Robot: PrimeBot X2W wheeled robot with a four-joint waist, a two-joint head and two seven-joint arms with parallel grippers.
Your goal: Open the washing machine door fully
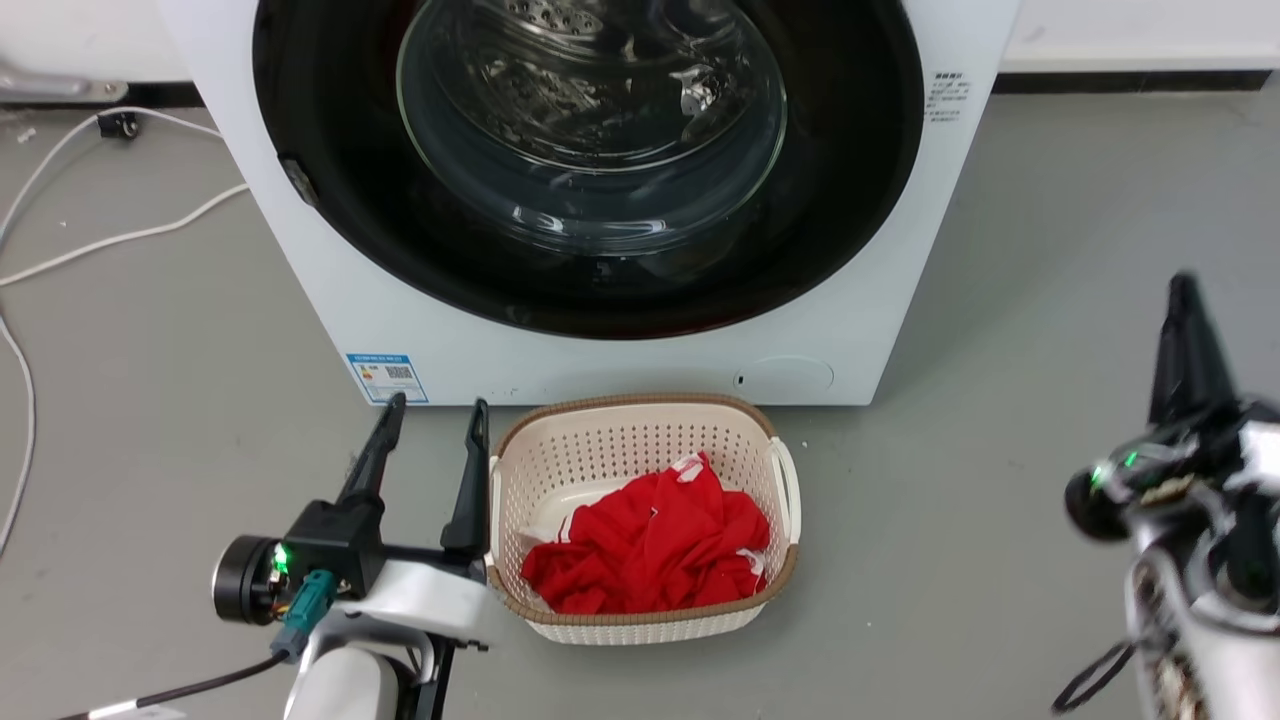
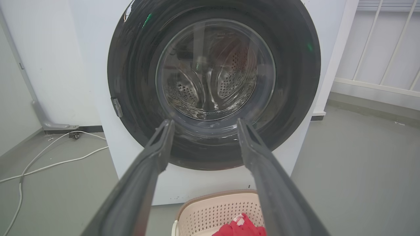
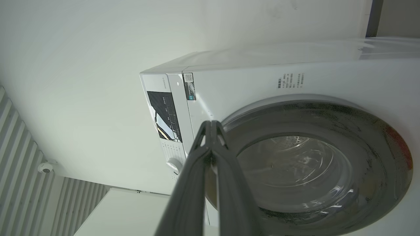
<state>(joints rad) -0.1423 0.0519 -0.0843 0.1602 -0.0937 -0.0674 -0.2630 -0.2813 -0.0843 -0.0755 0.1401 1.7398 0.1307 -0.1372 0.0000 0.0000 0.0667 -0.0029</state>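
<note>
Two end effectors are held short of the washing machine, and neither is touching it. The washing machine door is seen closed, its glossy black rim lying flush against the white front, so the task is judged not yet begun.

The left end effector is released, its fingers spread with nothing between them. It is poised low over the floor, just beside a laundry basket, and in the left wrist view it is aimed at the lower part of the door. The spread is presumably kept so that a rim or handle can be taken between the fingers.

The right end effector is clenched on nothing, its fingers pressed together into one narrow blade. It is held well apart from the machine on the right, and in its own wrist view the tip is lined up with the door's edge near the control panel. A closed tip of that kind is judged suited to hooking behind the rim.

A small grey fitting is set in the rim on the left side; whether it is a catch or a hinge cannot be told. The basket, holding red cloth, is placed directly before the door, so the door's swing above it must be minded.
</note>
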